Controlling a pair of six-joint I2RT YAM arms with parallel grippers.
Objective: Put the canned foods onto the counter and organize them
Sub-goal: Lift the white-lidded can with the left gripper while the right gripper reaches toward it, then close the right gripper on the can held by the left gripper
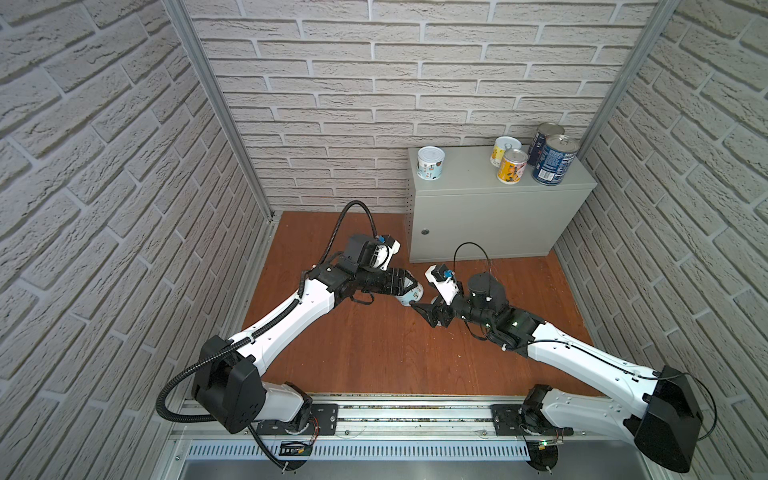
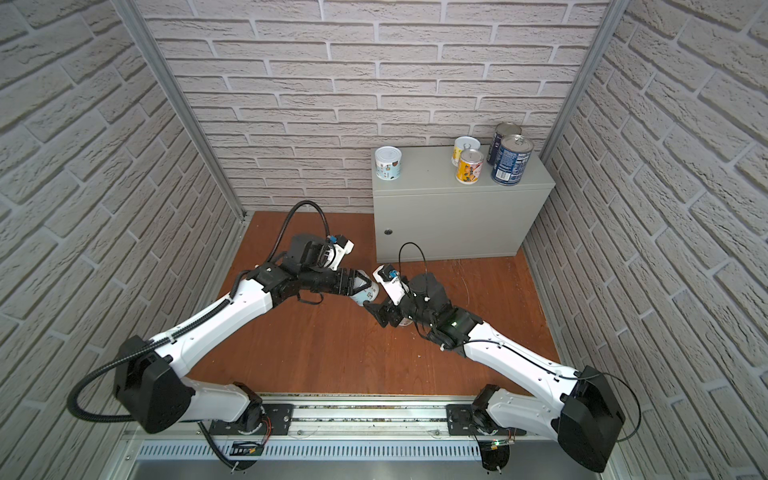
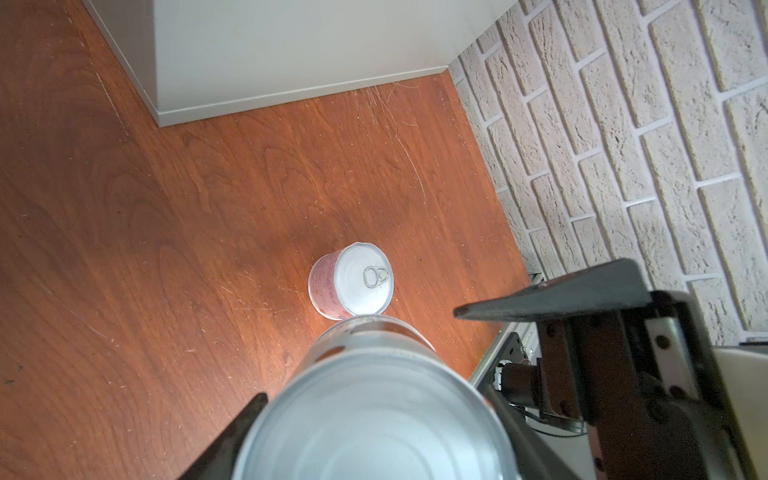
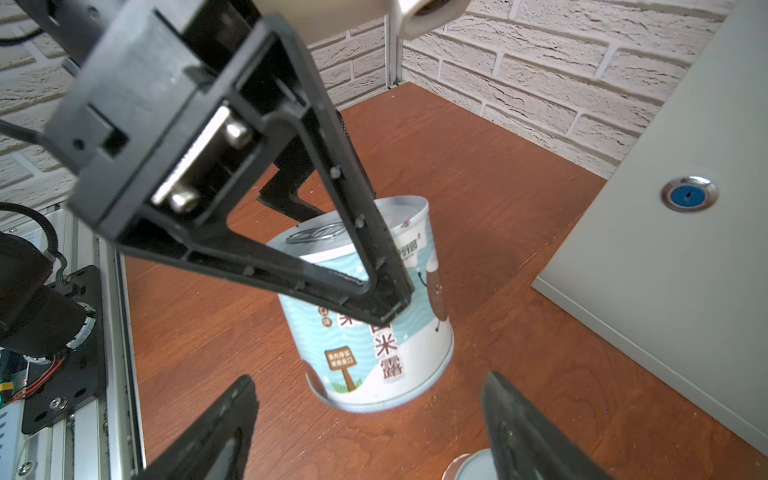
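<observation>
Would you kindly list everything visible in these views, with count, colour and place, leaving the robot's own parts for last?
floor: one, reddish-brown wood.
walls: three, pale brick pattern.
counter: one, pale grey, back right of the floor.
dark-blue cans: two, right end of the counter top.
yellow and orange cans: two, counter top, beside the blue ones.
white-and-blue can: one, left end of the counter top.
held can: one, white and pale blue, tilted, in the left end effector.
pink can: one, upright on the floor near the right end effector.
arms: two, white and black.
left end effector: black, shut on the held can.
right end effector: black, open, empty.
</observation>
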